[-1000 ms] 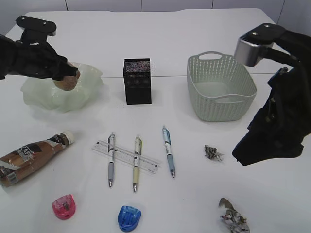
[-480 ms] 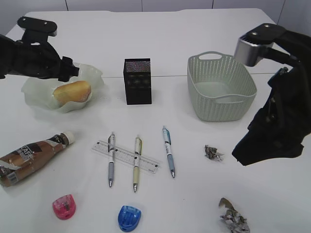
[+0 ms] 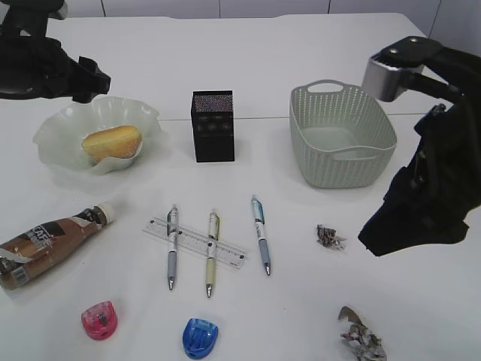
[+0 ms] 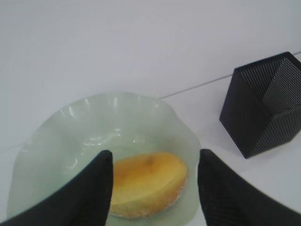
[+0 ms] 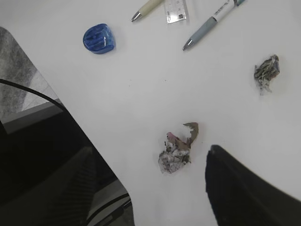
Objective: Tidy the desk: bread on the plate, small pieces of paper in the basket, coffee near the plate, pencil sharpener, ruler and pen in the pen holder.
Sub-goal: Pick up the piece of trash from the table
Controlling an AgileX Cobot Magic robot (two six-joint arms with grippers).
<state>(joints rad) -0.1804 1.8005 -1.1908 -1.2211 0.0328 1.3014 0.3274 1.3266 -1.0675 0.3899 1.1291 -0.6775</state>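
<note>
The golden bread (image 3: 111,143) lies in the pale green plate (image 3: 60,131). My left gripper (image 3: 92,78) hovers above and behind it, open and empty; in its wrist view the black fingertips (image 4: 104,162) stand either side of the bread (image 4: 146,181), clear of it. The coffee bottle (image 3: 49,241) lies on its side at the front left. The ruler (image 3: 197,243) lies under two of three pens (image 3: 261,233). Pink (image 3: 99,320) and blue (image 3: 199,337) sharpeners sit near the front edge. My right gripper (image 5: 151,149) hangs open over one paper scrap (image 5: 178,153); another scrap (image 3: 329,237) lies farther in.
The black mesh pen holder (image 3: 213,126) stands upright mid-table. The perforated basket (image 3: 342,135) sits to its right, with nothing in it that I can see. The desk's front edge (image 5: 89,136) runs close beside the nearer scrap.
The left gripper let go of the bread into the plate, then rose and drew back to the upper left. The right arm has not moved.
</note>
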